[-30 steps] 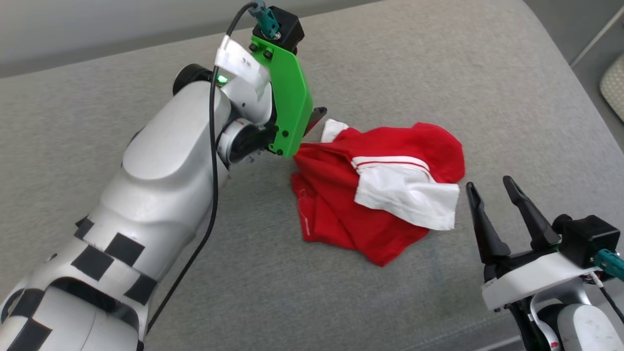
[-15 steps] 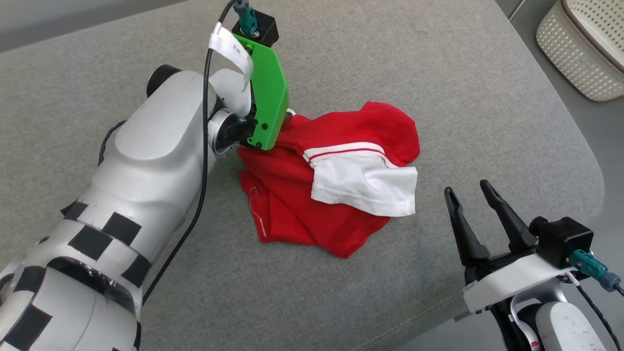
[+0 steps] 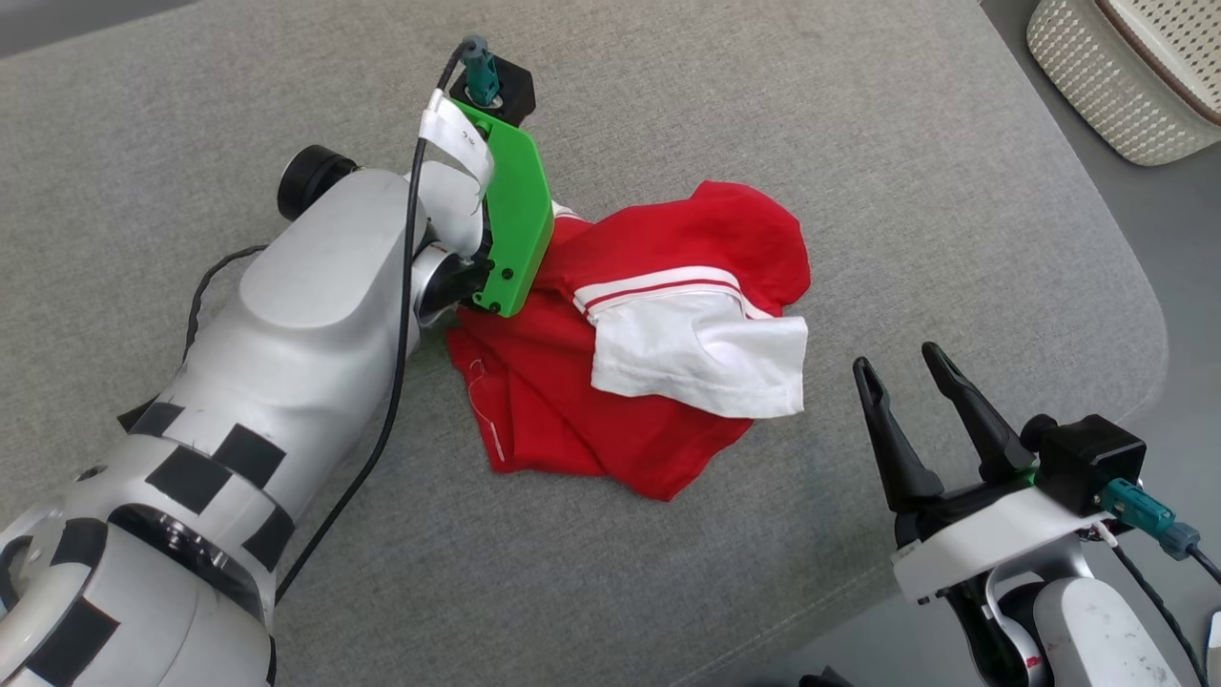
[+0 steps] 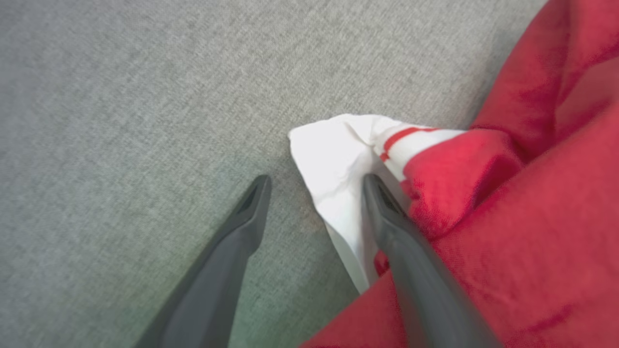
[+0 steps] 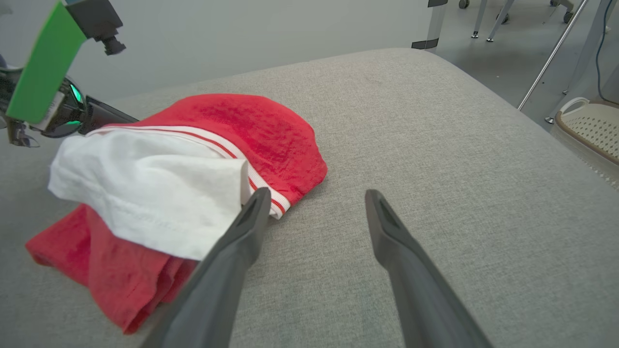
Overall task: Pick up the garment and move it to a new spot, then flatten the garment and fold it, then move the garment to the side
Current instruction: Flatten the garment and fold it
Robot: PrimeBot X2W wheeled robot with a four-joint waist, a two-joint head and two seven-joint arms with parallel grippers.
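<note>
Left tool (image 4: pixel 316 178) gapes, perhaps touching garment (image 4: pixel 532 217).

garment (image 3: pixel 572 420) on cushion (image 3: pixel 858 191), centre | left gripper (image 4: pixel 314 181) at garment's left-rear edge, one finger at a sleeve, the other over bare cushion | right gripper (image 3: pixel 892 353) right-front of garment, apart | basket (image 3: pixel 1116 95) beyond cushion, right rear
</note>
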